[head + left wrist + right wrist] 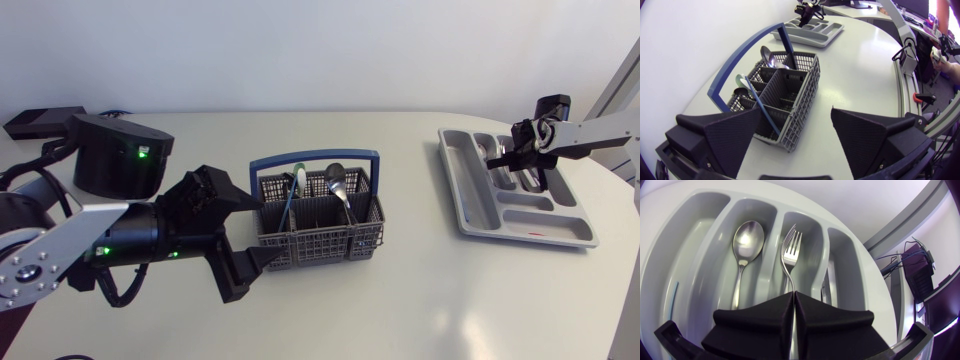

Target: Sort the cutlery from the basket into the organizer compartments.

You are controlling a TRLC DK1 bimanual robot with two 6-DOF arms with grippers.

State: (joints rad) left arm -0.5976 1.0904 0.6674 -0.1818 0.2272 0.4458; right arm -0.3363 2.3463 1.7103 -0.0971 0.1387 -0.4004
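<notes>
A pale table (400, 300) is seen from above, with a grey cutlery organizer (470, 200) at its right side and a grey basket (318, 240) with a blue handle near the middle.

The left gripper (265, 228) is set at the basket's near end with its fingers spread wide and nothing pinched between them. Whether a finger touches the basket wall cannot be told.

The right gripper (794, 300) is held over the organizer, its fingers pressed together on the handle of a fork (790, 255). The fork's tines point away from the gripper, along a long compartment. A spoon (746, 237) lies in the compartment just beside it. Whether the fork rests on the compartment floor cannot be told.

Left in the basket are a spoon (337, 180) standing bowl up and a blue-handled piece (290, 200) leaning beside it.

The step in hand is judged to be the setting down of the fork. It would best be kept in line with the compartment's length and clear of the dividing walls. It would then be lowered until the tines lie flat, and only then would the fingers be parted. A straight lift afterwards should keep the handle from being dragged over the wall into the spoon's compartment.
</notes>
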